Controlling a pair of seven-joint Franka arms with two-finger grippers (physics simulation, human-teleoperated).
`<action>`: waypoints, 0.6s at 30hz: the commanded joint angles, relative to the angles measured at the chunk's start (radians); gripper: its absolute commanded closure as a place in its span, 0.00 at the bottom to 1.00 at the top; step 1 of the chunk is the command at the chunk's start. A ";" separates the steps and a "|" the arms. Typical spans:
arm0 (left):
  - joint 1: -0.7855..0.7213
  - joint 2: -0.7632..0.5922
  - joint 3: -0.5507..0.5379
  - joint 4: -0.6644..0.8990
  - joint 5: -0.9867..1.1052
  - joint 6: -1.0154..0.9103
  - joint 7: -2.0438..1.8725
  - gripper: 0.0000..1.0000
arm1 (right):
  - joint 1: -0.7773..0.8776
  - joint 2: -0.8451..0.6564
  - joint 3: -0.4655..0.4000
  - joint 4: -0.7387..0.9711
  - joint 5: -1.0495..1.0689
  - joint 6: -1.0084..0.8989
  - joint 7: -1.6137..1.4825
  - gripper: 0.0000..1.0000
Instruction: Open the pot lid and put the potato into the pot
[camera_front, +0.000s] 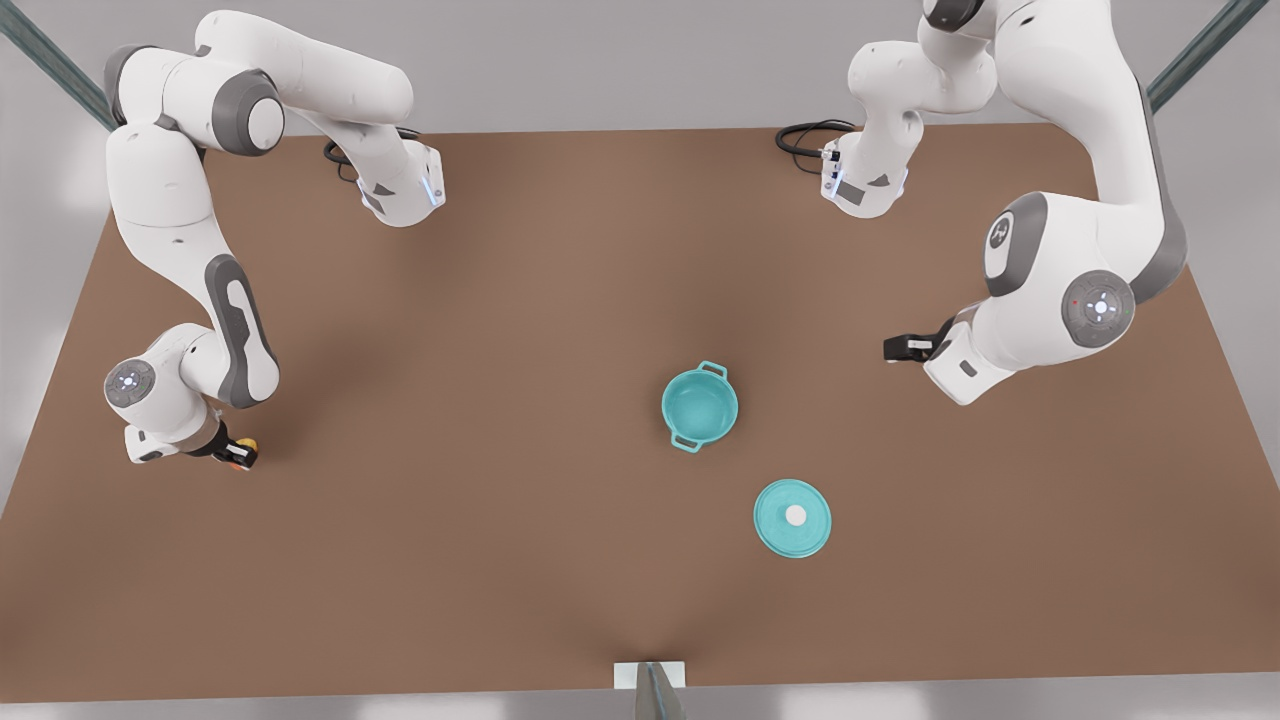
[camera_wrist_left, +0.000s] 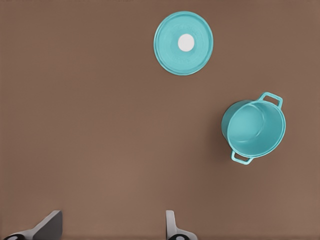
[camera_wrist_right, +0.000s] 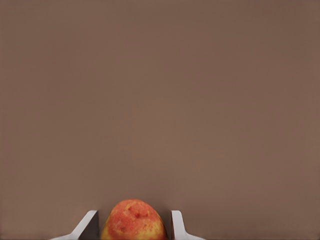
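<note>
The teal pot stands uncovered near the table's middle, its inside bare. The pot lid, a flat teal disc with a white knob, lies on the table beside it, toward the front edge. The left wrist view looks down on both the pot and the pot lid. My left gripper hangs open at the front view's right, apart from both. At the far front-view left, my right gripper is low on the table. The potato sits between its fingers, which press close on both sides.
The brown table is bare around the pot and lid. Black cables lie near the arm bases at the far edge. A small white bracket sits at the front edge.
</note>
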 joint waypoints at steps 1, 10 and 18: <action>-0.002 0.000 0.000 -0.001 0.000 0.001 -0.013 0.00 | 0.000 0.001 0.000 -0.001 0.001 -0.009 -0.011 0.35; -0.021 -0.001 -0.003 -0.004 -0.003 -0.005 -0.072 0.00 | 0.000 0.012 0.001 -0.011 -0.001 -0.004 -0.011 0.35; -0.059 -0.003 0.004 0.025 -0.003 -0.006 -0.098 0.00 | 0.001 0.009 0.001 -0.020 0.001 -0.006 -0.014 0.42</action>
